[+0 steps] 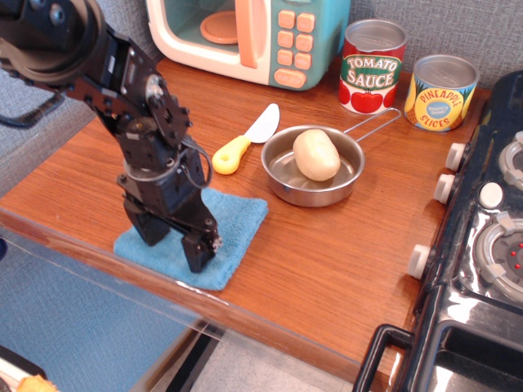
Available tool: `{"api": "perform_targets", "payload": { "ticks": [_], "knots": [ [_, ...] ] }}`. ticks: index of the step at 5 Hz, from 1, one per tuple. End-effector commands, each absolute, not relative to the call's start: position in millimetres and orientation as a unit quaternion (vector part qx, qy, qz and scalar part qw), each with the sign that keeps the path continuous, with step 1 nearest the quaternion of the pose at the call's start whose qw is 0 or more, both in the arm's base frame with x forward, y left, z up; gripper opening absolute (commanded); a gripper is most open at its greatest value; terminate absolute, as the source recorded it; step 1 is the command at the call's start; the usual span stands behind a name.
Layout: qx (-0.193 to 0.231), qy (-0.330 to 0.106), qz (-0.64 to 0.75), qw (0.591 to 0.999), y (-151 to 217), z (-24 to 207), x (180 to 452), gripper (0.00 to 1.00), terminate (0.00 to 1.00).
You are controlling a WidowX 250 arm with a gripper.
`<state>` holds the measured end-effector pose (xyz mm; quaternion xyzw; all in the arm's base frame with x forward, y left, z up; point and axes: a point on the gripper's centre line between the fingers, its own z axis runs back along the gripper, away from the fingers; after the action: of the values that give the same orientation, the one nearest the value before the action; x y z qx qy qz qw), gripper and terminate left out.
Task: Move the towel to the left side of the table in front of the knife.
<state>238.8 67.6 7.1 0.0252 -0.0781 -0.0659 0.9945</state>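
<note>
The blue towel [226, 231] lies flat near the front edge of the wooden table [343, 253], left of the pan and in front of the knife. The knife [243, 140] has a yellow handle and white blade and lies behind the towel, left of the pan. My gripper [170, 238] points straight down onto the towel's left half. Its two black fingers [198, 248] are spread apart and press on the cloth. The middle and left part of the towel are hidden under the gripper.
A steel pan [282, 175] holding a potato [316, 154] sits right of the knife. A toy microwave [253, 37], a tomato sauce can [372, 65] and a pineapple can [440, 91] stand at the back. A black toy stove [482, 245] fills the right.
</note>
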Motion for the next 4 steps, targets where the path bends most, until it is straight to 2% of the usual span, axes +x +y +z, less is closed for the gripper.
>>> {"api": "perform_targets", "payload": {
  "ticks": [1,4],
  "knots": [
    [0.017,-0.087,-0.105,0.991,114.2,4.6,236.7,1.0,0.0],
    [0.04,-0.082,-0.092,0.992,151.8,24.8,237.5,1.0,0.0]
  ]
}}
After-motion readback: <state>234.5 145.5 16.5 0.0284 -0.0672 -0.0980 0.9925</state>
